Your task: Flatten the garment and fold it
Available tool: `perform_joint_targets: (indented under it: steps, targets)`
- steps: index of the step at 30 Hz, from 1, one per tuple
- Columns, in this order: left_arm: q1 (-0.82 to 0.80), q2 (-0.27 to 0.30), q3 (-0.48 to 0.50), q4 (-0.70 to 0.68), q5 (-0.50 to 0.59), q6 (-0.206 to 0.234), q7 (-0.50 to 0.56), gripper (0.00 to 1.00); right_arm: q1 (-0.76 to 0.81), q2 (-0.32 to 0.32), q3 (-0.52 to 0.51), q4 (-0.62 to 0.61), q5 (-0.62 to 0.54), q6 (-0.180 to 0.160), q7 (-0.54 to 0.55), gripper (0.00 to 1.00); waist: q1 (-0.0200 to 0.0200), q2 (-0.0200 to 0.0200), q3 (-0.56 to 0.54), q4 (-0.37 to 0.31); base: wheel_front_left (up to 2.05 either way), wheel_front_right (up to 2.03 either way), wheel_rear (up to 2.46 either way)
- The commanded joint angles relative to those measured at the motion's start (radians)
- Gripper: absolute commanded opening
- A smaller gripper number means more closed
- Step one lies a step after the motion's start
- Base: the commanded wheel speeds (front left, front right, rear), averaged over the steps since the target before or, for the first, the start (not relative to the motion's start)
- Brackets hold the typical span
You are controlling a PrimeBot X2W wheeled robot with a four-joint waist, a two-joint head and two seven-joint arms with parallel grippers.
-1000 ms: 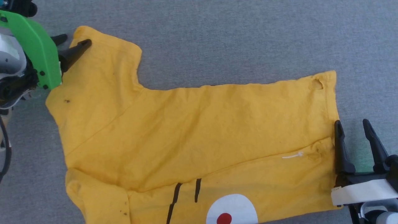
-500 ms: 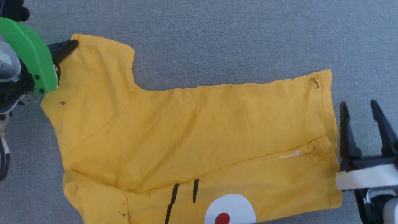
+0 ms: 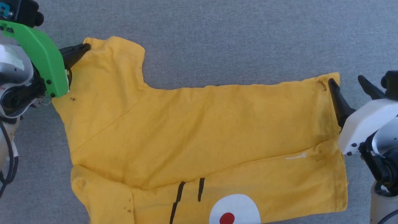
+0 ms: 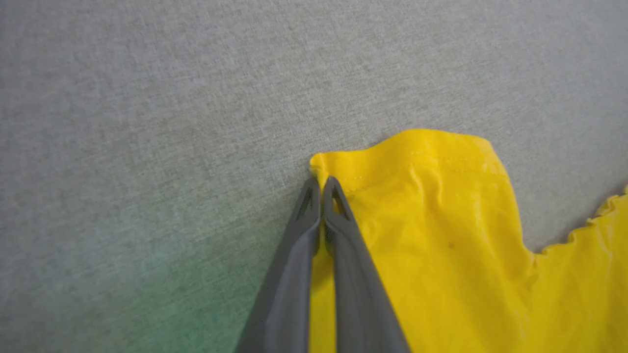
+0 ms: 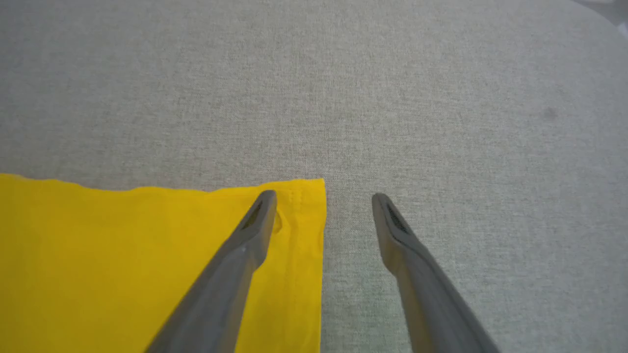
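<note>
We see the garment (image 3: 202,130), a mustard-yellow short-sleeved cotton T-shirt, spread mostly flat on a grey woven fabric surface (image 3: 217,37). Its sleeves are at the left end and its bottom hem lies to the right. Along the near edge a strip of it is folded over, showing a printed white oval (image 3: 234,208) with a red dot (image 3: 227,217) and two dark brown stripes (image 3: 200,188) just left of the oval. The left gripper (image 3: 85,47), carried behind a bright green plastic wrist bracket (image 3: 40,53), sits at the far left corner of the far sleeve. In the left wrist view the left gripper (image 4: 321,184) has its two long dark fingers pressed together. One finger lies over the yellow cloth and the other over the grey surface, and a sliver of yellow shows between them lower down, so the sleeve edge looks pinched, though we cannot see the contact itself clearly. The right gripper (image 3: 345,79), behind a white plastic wrist bracket (image 3: 363,124), is at the far right corner of the hem with its fingers spread wide and nothing between them gripped. In the right wrist view the right gripper (image 5: 324,196) straddles that corner: its left finger (image 5: 245,245) is above the cloth near a small pucker, and its right finger (image 5: 412,255) is above bare grey surface.
</note>
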Motion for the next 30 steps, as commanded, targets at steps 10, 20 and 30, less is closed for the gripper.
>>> perform_joint_targets:
  steps: [10, 20, 30]
  targets:
    - [-0.013, 0.001, -0.019, -0.003, -0.015, -0.007, -0.015, 0.0, -0.058, 0.0, -0.025, 0.019, 0.031, -0.002, 0.146, 1.0, 0.0, 0.0, 0.03, 0.026, 0.0, 0.0, 0.0]
    - [-0.033, 0.004, -0.039, -0.001, -0.026, -0.007, -0.023, 0.0, -0.094, 0.0, -0.053, 0.102, 0.053, -0.002, 0.136, 0.0, 0.0, 0.0, 0.04, 0.034, 0.0, 0.0, 0.0]
    - [-0.013, 0.009, -0.045, -0.029, -0.054, -0.007, -0.163, 0.0, -0.11, 0.0, -0.07, 0.108, 0.025, -0.002, 0.022, 0.0, 0.0, 0.0, -0.038, 0.046, 0.0, 0.0, 0.0]
